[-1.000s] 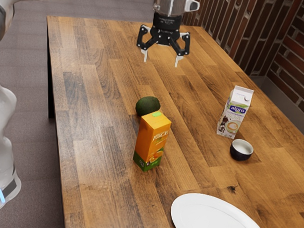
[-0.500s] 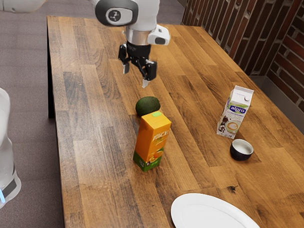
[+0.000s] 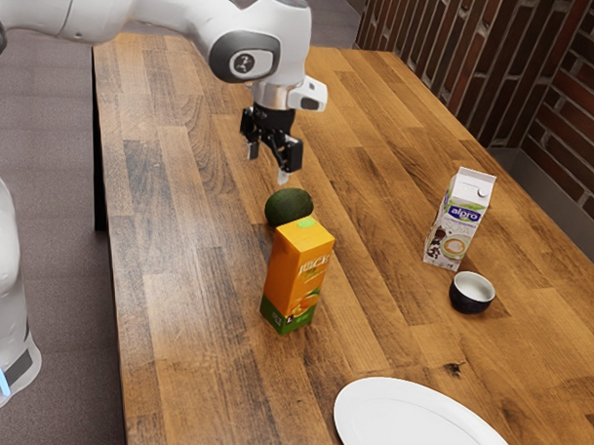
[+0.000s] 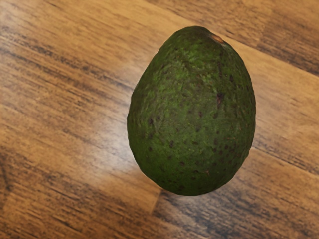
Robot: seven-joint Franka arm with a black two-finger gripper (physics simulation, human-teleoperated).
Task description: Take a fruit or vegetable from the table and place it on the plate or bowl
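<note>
The wooden table point(image 3: 180, 236) has wide bare board along the exterior view's left, right out to that long edge, and more open plank between the middle cluster and the things nearer the brick wall point(image 3: 536, 68) on the exterior view's right. The avocado point(image 3: 289, 205), the fruit to be picked, lies on the table near its middle. An orange juice carton point(image 3: 299, 276) stands upright just in front of it, so close that contact cannot be judged, leaving that side cramped while the other sides are free. The gripper point(image 3: 267, 157) hangs just above and slightly behind the avocado, its fingers apart with nothing between them. A white plate point(image 3: 411, 419) sits at the near edge, partly cut off, well apart from the fruit. A white milk carton point(image 3: 458, 220) and a small black bowl point(image 3: 472, 292) stand near each other toward the exterior view's right. A second ago the gripper was high over the far part of the table; half a second ago it had swung leftward, and now it is lower and nearer the avocado, while the table's things have not shifted. In the wrist view the avocado point(image 4: 192, 112) is egg-shaped, dark green and pebbled, with small dark specks and a brownish stem scar at its narrow end, lying on brown streaked wood grain.
</note>
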